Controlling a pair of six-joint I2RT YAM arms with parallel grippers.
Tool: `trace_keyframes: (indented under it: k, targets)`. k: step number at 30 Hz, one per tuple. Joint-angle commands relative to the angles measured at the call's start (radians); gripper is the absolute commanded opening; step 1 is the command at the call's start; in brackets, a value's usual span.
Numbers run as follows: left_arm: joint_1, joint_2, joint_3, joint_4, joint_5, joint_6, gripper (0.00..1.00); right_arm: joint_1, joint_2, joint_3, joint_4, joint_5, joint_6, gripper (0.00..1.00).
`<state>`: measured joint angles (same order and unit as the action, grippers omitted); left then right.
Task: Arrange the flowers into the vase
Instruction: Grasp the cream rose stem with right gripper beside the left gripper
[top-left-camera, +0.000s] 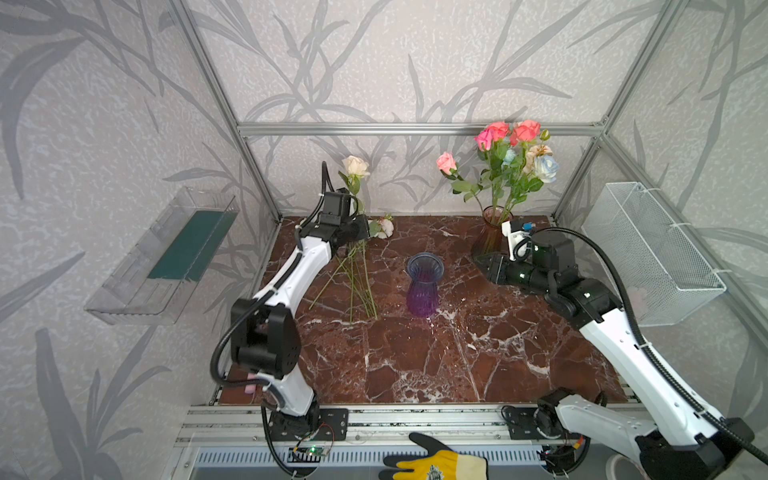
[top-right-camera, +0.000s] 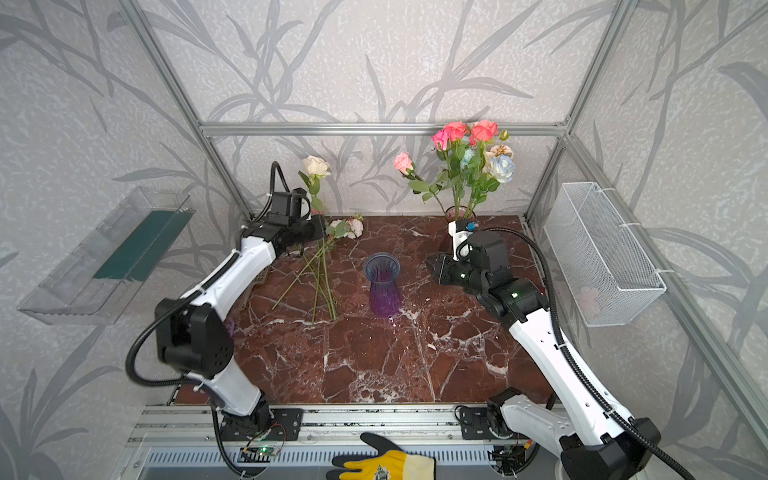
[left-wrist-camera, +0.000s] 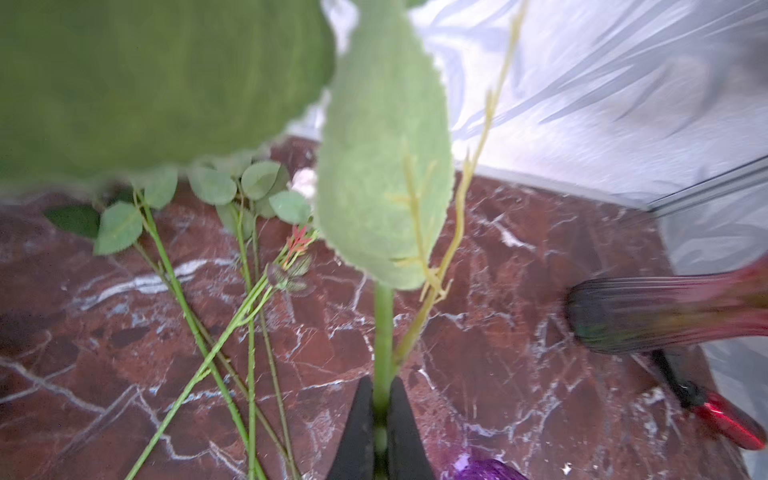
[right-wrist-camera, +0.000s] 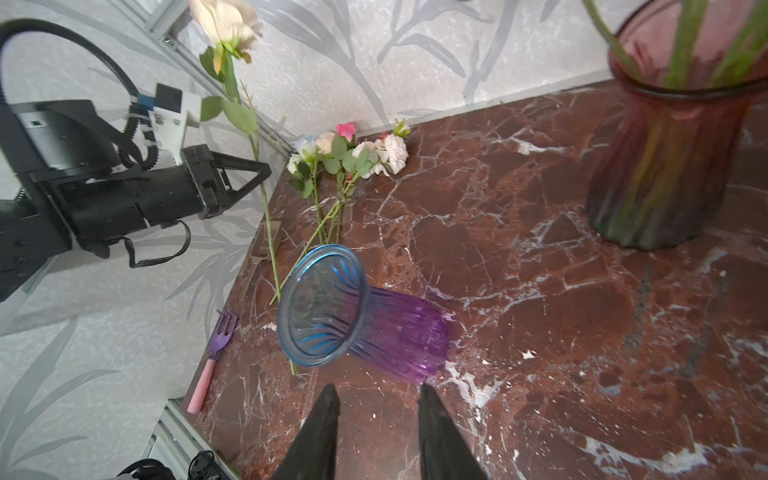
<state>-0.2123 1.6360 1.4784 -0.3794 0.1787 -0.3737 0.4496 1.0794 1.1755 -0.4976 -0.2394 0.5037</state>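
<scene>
left gripper (left-wrist-camera: 380, 388) pinching cream long-stemmed rose (top-left-camera: 355, 166); right gripper (right-wrist-camera: 376, 397) spread, empty; ribbed purple glass vase (top-left-camera: 422, 297) empty; loose roses (right-wrist-camera: 392, 149) left of it; red glass vase (top-left-camera: 488, 243) behind holds several

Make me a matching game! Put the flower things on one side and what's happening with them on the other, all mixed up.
Things:
1. cream rose
2. purple vase
3. red vase
4. yellow glove

States:
A. full of flowers
B. standing empty in the middle of the table
C. held up by the left end effector
D. lying in front of the table

Pairs: 1-C, 2-B, 3-A, 4-D
</scene>
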Motion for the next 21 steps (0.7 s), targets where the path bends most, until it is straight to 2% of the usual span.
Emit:
trace_keyframes:
  k: [1,3,6,10,14,17,21]
  targets:
    - [-0.042,-0.196,-0.142,0.205,0.094,0.041,0.00,0.097,0.029,0.066,0.023,0.058,-0.056,0.34]
    - [-0.066,-0.309,-0.234,0.312,0.145,0.046,0.00,0.154,0.058,0.101,0.029,0.068,-0.064,0.35]
    - [-0.087,-0.411,-0.286,0.401,0.283,0.025,0.00,0.240,0.099,0.146,0.055,0.088,-0.100,0.38]
    - [-0.107,-0.421,-0.314,0.534,0.453,-0.076,0.00,0.335,0.157,0.187,0.132,0.108,-0.148,0.41]
    - [-0.114,-0.418,-0.341,0.630,0.499,-0.158,0.00,0.367,0.250,0.246,0.165,0.083,-0.166,0.42]
    - [-0.125,-0.415,-0.337,0.630,0.519,-0.165,0.00,0.384,0.306,0.294,0.190,0.064,-0.183,0.43]
    - [-0.127,-0.415,-0.343,0.657,0.530,-0.191,0.00,0.390,0.374,0.351,0.195,0.106,-0.191,0.43]
